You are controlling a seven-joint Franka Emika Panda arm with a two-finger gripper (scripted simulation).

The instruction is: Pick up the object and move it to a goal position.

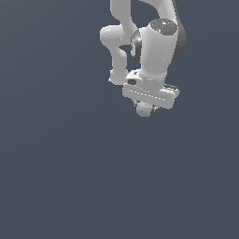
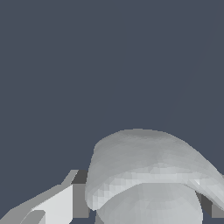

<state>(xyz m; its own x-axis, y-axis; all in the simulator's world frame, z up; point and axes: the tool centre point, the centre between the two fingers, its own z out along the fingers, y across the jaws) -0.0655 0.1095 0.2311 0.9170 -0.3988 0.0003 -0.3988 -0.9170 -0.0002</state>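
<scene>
The object [image 1: 144, 109] is a small pale grey-white rounded lump. It sits right under the white gripper [image 1: 145, 108] near the top of the exterior view, held off the floor. In the wrist view the object [image 2: 148, 170] fills the space between the fingers [image 2: 57, 203]; its wider ring shows as a pale band. The fingers press against its sides, so the gripper is shut on it. The fingertips are visible just below the hand in the exterior view.
The white arm [image 1: 156, 46] comes down from the top edge of the exterior view. A plain dark grey-blue floor [image 1: 70, 177] lies all around and below. No goal marker shows.
</scene>
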